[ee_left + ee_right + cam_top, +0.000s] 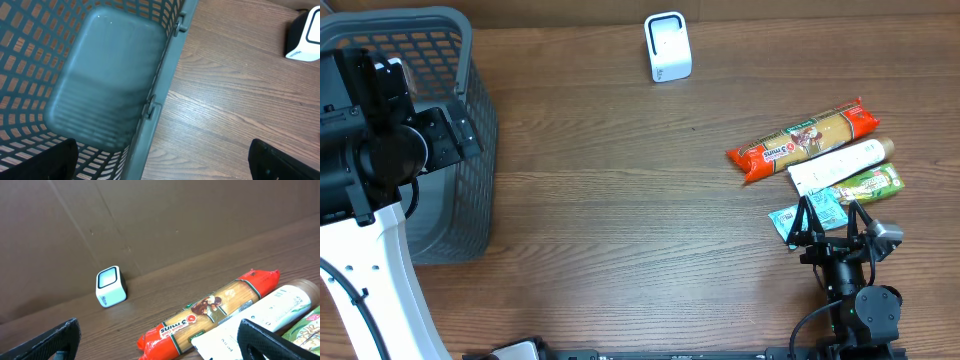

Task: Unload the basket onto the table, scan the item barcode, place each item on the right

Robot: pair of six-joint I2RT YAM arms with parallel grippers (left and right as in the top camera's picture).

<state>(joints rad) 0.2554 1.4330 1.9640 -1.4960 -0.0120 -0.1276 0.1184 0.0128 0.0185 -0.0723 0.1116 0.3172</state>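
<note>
right gripper point(831, 215), jaws wide and empty, hovered over a small teal sachet point(790, 221); just beyond lay the long red-ended pasta packet point(805, 140), slanting away to its right. left gripper point(452, 135), also open, hung far off over the grey mesh basket point(470, 60).

white scanner point(667, 46) upright near far edge, red-ended pasta pack point(803, 139) — lying diagonally, right

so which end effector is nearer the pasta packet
Right. The right end effector is close by the pasta packet; the left end effector is far off at the basket.
</note>
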